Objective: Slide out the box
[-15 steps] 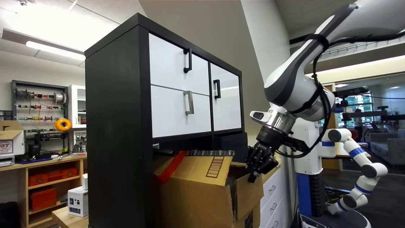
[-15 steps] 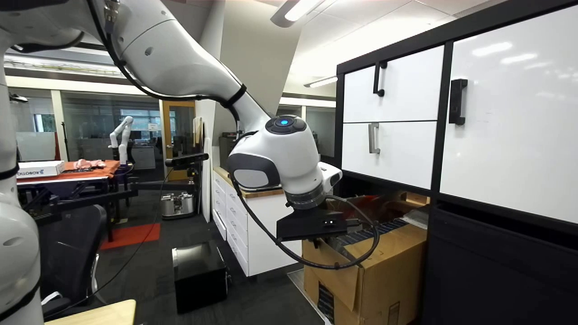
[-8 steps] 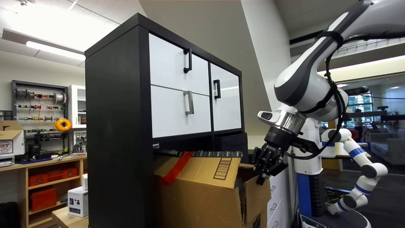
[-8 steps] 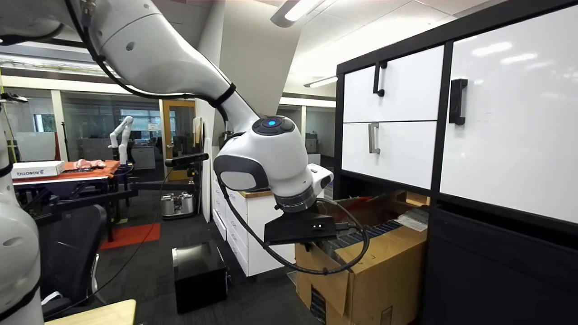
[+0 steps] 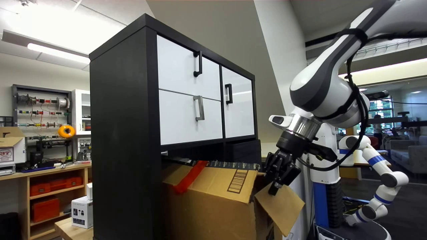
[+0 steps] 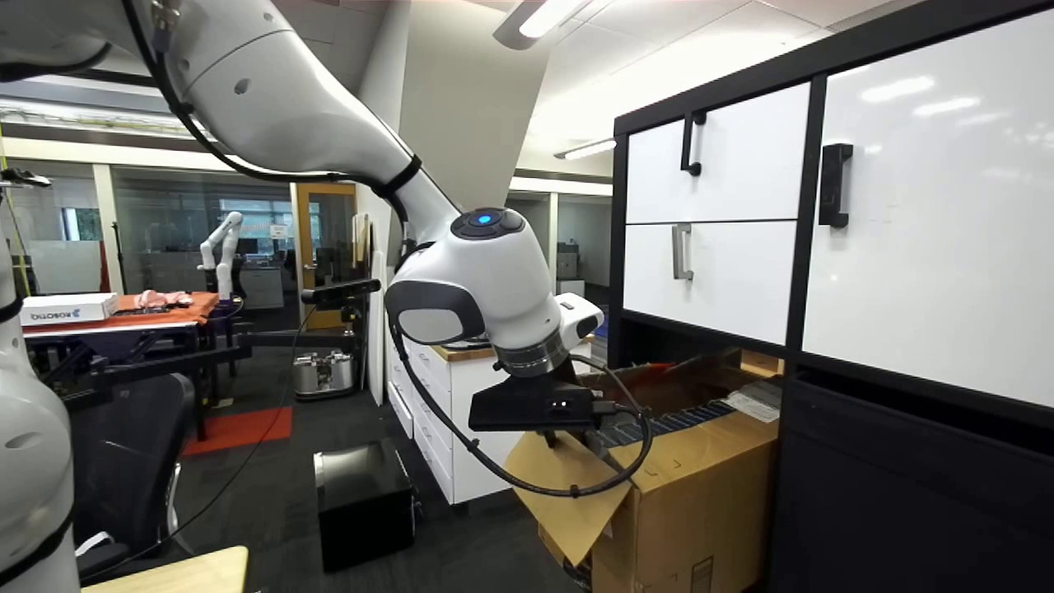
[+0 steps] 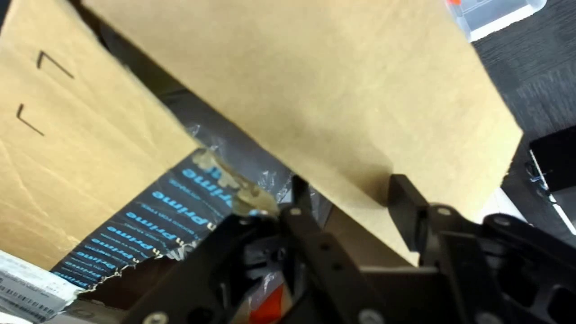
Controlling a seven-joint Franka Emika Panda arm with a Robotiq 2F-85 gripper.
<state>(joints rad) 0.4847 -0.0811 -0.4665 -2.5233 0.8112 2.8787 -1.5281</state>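
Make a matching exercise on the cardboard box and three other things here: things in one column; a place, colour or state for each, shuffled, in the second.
Things
1. cardboard box
2. loose flap
3. printed tape
4. ROBOTIQ box

Places, colours, states
A. on an orange-topped table
B. sticking partway out of the cabinet
C. dark with blue lettering
D. tilted, jutting from the cardboard box

Pairs: 1-B; 2-D; 3-C; 4-A

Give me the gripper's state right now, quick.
Gripper: open, a gap showing between its fingers; not clamped on the box flap.
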